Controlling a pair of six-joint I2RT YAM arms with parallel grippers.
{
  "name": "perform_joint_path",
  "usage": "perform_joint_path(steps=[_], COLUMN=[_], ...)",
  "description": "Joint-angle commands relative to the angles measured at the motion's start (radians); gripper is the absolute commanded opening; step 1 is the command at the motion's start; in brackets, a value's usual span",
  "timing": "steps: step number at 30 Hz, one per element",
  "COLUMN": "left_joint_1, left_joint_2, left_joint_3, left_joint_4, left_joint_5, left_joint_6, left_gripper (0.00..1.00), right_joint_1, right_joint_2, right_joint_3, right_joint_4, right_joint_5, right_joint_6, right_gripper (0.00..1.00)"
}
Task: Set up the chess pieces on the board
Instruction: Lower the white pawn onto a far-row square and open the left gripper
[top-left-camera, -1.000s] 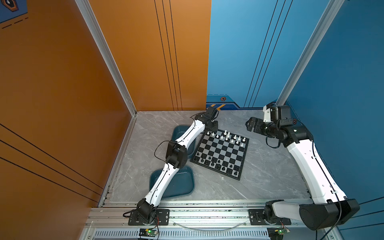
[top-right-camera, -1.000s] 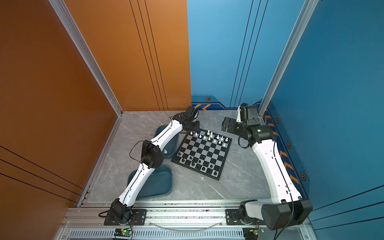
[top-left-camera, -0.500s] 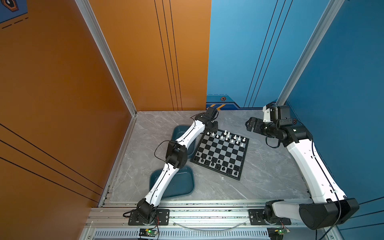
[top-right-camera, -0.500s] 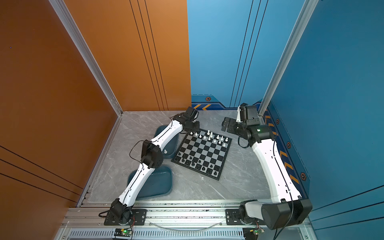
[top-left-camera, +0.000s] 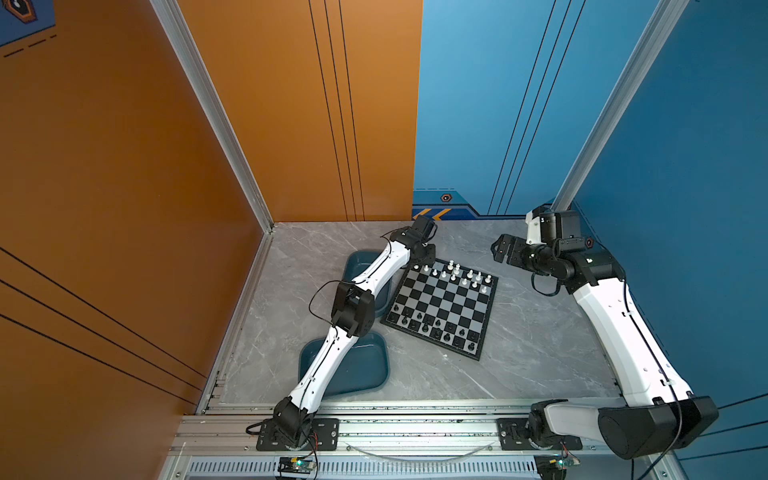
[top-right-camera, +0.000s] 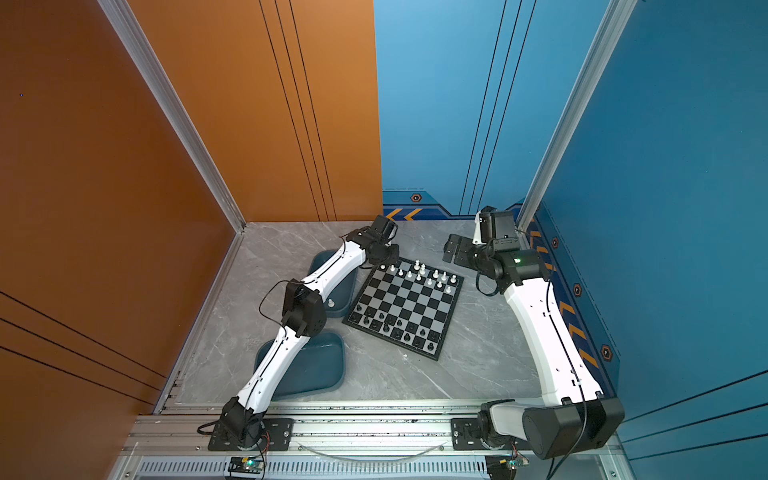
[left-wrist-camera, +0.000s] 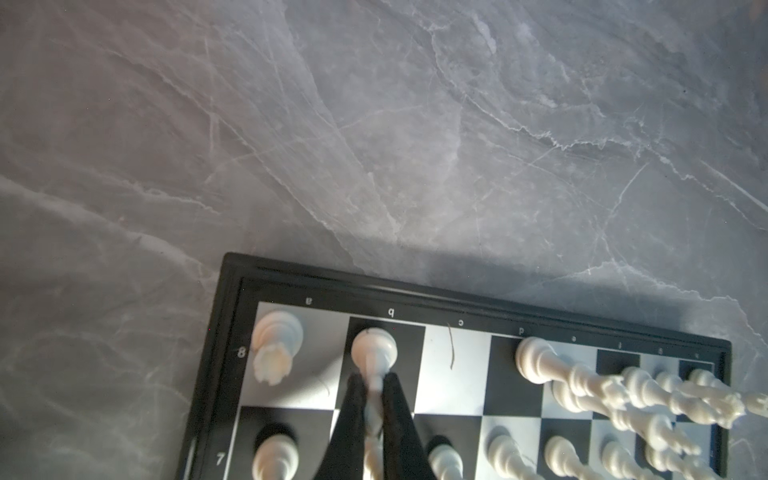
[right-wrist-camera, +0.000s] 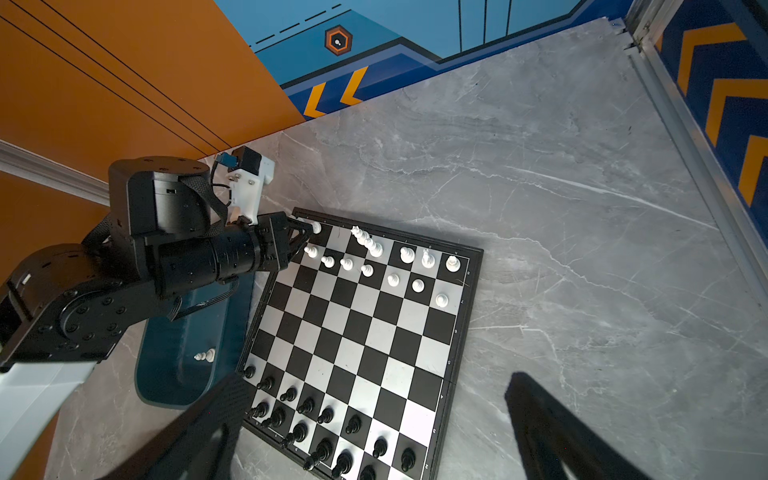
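The board (top-left-camera: 446, 305) (top-right-camera: 409, 307) (right-wrist-camera: 365, 332) lies at an angle on the grey table. White chess pieces (top-left-camera: 453, 272) fill its far rows and black ones (top-left-camera: 436, 332) its near rows. My left gripper (left-wrist-camera: 374, 384) (top-left-camera: 419, 259) is at the far left corner, shut on a white piece (left-wrist-camera: 374, 351). That piece's round base is on a black back-row square, next to the corner rook (left-wrist-camera: 276, 345). My right gripper (right-wrist-camera: 374, 378) (top-left-camera: 500, 249) hangs open and empty above the table, beyond the board's far right corner.
Two teal trays lie left of the board, partly under the left arm: the far tray (top-left-camera: 357, 262) and the near tray (top-left-camera: 365, 365). One white piece (right-wrist-camera: 205, 356) (top-right-camera: 331, 302) lies in the far tray. Walls close in the table on three sides.
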Motion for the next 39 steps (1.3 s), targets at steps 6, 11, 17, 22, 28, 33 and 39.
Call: perform_joint_path(steps=[6, 11, 17, 22, 28, 33, 39], left_joint_1=[-0.006, -0.008, -0.008, -0.009, -0.011, -0.009, -0.005], left_joint_2=[-0.051, -0.059, -0.053, -0.056, -0.056, -0.052, -0.056], left_joint_3=[-0.036, -0.036, -0.018, -0.017, -0.008, 0.018, 0.036], left_joint_4=[-0.026, -0.027, -0.026, -0.026, -0.027, -0.025, -0.026], left_joint_5=[0.017, 0.015, 0.023, 0.027, 0.030, 0.025, 0.026], left_joint_6=[0.003, 0.005, 0.005, 0.002, 0.000, -0.001, -0.002], left_gripper=[0.03, 0.04, 0.11, 0.11, 0.17, 0.19, 0.21], right_joint_1=[-0.007, -0.007, -0.012, -0.016, -0.021, -0.024, -0.029], right_joint_2=[-0.018, -0.021, -0.024, -0.022, -0.021, -0.017, -0.012], right_joint_3=[-0.015, -0.027, -0.033, -0.042, -0.051, -0.054, -0.054], right_joint_4=[-0.017, -0.012, -0.008, -0.004, 0.004, 0.011, 0.018], right_joint_5=[0.007, 0.003, -0.001, -0.010, -0.020, -0.027, -0.034], right_joint_6=[0.010, 0.013, 0.013, 0.016, 0.018, 0.018, 0.019], right_gripper=[1.00, 1.00, 1.00, 1.00, 1.00, 1.00, 1.00])
